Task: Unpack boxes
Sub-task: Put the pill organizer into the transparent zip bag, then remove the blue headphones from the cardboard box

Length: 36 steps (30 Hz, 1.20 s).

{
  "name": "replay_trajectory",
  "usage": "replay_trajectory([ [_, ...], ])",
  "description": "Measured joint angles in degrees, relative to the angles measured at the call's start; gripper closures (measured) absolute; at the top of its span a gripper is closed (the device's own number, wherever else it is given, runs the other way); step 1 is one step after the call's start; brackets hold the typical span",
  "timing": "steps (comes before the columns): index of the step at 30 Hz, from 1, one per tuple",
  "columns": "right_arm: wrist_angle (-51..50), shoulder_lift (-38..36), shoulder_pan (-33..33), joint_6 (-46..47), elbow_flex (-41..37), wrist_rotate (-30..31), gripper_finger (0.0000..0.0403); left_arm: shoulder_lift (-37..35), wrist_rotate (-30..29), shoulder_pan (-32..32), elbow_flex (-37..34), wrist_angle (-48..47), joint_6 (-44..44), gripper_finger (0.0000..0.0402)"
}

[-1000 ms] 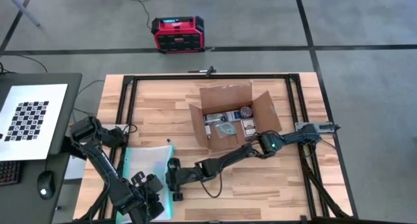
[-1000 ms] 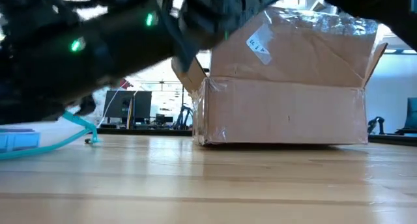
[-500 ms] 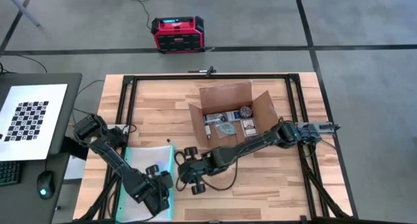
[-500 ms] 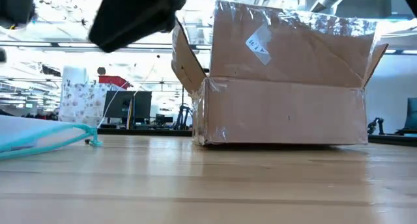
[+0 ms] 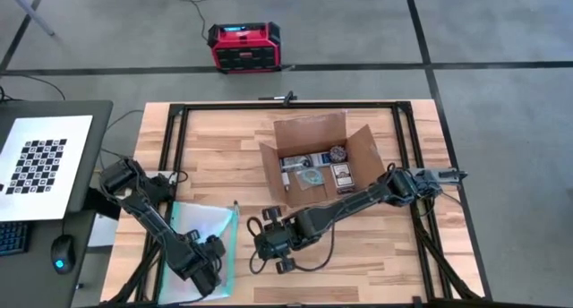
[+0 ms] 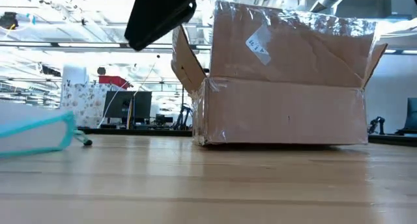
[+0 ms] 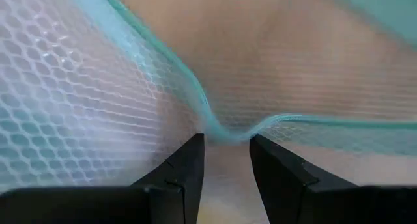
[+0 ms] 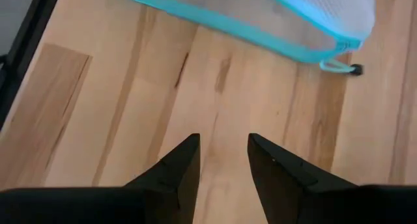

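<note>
The brown cardboard box (image 5: pixel 309 138) stands open on the table's far right half, on its base, with small items inside (image 5: pixel 313 171); the low view shows its taped side (image 6: pixel 287 110). A clear mesh pouch with a teal edge (image 5: pixel 199 229) lies at the near left. My left gripper (image 5: pixel 208 256) points down over the pouch and is part open at its edge. My right gripper (image 5: pixel 269 243) hangs open above bare wood (image 8: pixel 223 152), to the right of the pouch (image 8: pixel 293 15), holding nothing. My left gripper has the pouch's teal edge (image 7: pixel 225 134) between its two fingers (image 7: pixel 186 165), coming from above and pointing down. The edge dips into a small kink right at the fingertips. The mesh (image 7: pixel 78 107) spreads away from the fingers; how many layers are between them I cannot tell.
A red and black case (image 5: pixel 243 47) stands on the floor beyond the far edge. A black frame rail (image 5: pixel 170 147) runs around the tabletop. A checkerboard sheet (image 5: pixel 40 160) lies on the desk at left. Bare wood lies between pouch and box.
My right gripper has risen from beside the pouch, tipped up and gone toward the table's right edge. My left gripper has sunk onto the pouch, turning a little. In the low view the pouch's end now stands thicker at the left.
</note>
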Motion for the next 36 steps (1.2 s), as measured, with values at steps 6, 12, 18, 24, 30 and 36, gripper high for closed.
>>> replay_trajectory([
  [6, -4.4, -6.1, 0.7, -2.6, 3.5, 0.0, 0.028, -0.1, -6.3, 3.7, 8.1, -1.0, 3.0, 0.0293],
  [12, -9.1, -16.4, 1.3, -7.2, 3.6, 0.2, 0.028, -0.2, -11.1, 7.1, 17.2, -6.5, 4.8, 0.0293],
  [18, -24.2, -25.6, -3.0, -6.9, 3.7, 6.5, 0.028, -0.2, -23.7, 12.4, 26.8, -14.0, 12.6, 0.0293],
  [24, -37.8, -31.2, -12.9, -0.4, 0.1, 8.9, 0.028, -4.6, -25.5, 23.9, 30.6, -16.9, 31.5, 0.0293],
  [30, -30.9, -37.1, -23.8, 0.3, -14.1, 9.0, 0.028, -12.3, -25.4, 39.4, 27.5, -12.1, 55.3, 0.0293],
  [36, -17.8, -42.3, -31.4, 2.8, -32.1, 8.6, 0.028, -18.2, -20.0, 50.2, 24.0, -5.9, 72.2, 0.0293],
])
